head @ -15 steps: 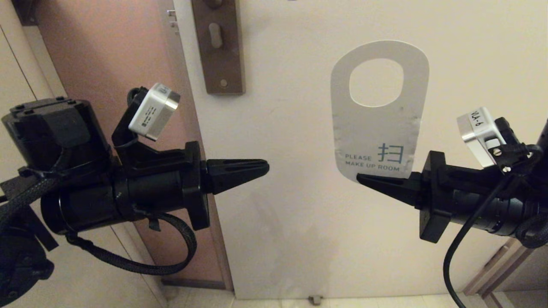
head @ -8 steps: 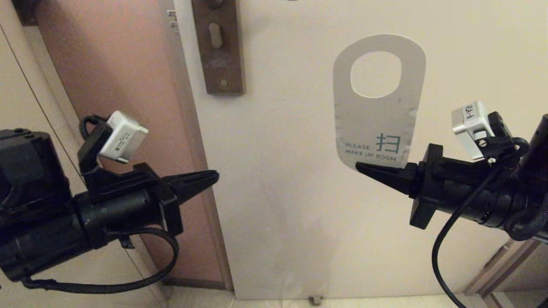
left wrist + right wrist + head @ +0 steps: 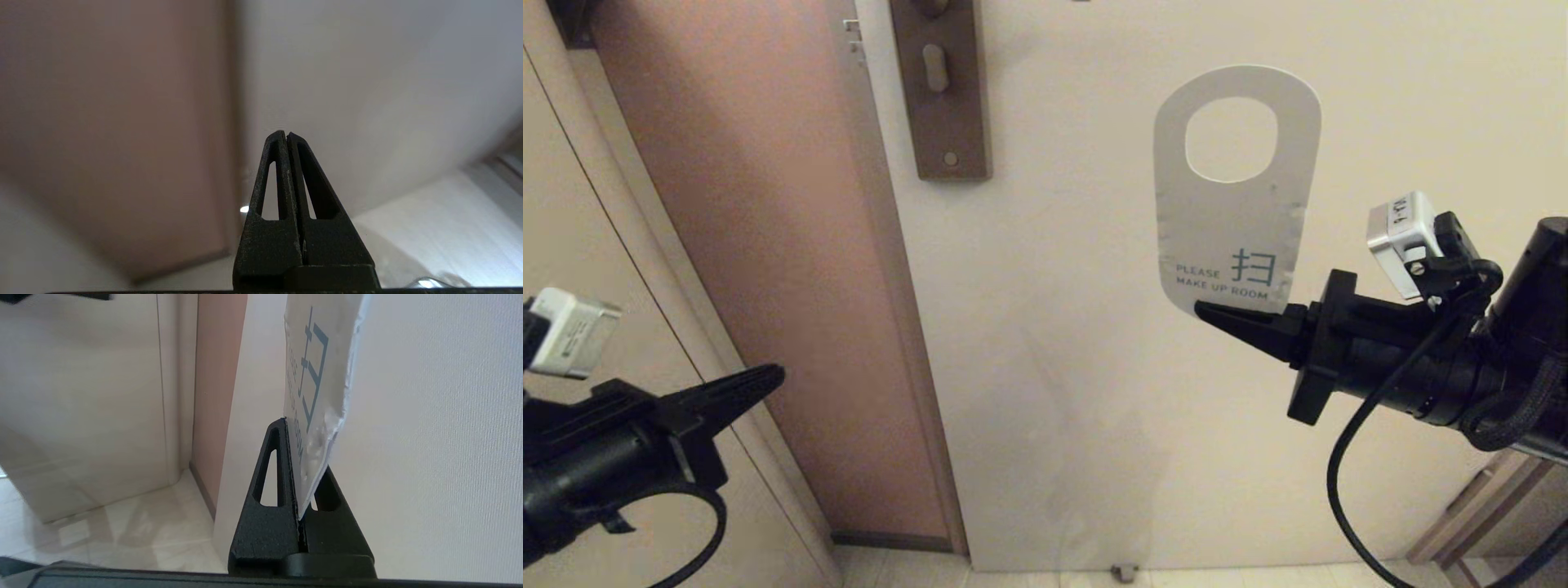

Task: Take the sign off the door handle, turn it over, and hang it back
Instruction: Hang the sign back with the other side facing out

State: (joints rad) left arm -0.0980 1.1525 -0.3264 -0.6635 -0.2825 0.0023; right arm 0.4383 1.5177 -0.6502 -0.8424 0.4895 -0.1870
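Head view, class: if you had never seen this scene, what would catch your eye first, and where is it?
First, the white sign reading PLEASE MAKE UP ROOM, held up in front of the pale door, off the handle, its bottom edge pinched in the right gripper. Next, the brown backplate at the top, near the door's edge, with nothing hanging there. The left gripper sits low at the left, shut and empty.

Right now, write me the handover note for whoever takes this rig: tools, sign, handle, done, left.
Right tool: shut on the bottom edge of the flat card door sign, held upright in front of the door, "PLEASE MAKE UP ROOM" face toward the head camera.
Left tool: shut, empty, low at the left.
Dark brown door handle backplate: bare; the lever is out of view.
Done: sign off.
Left: hang it back.
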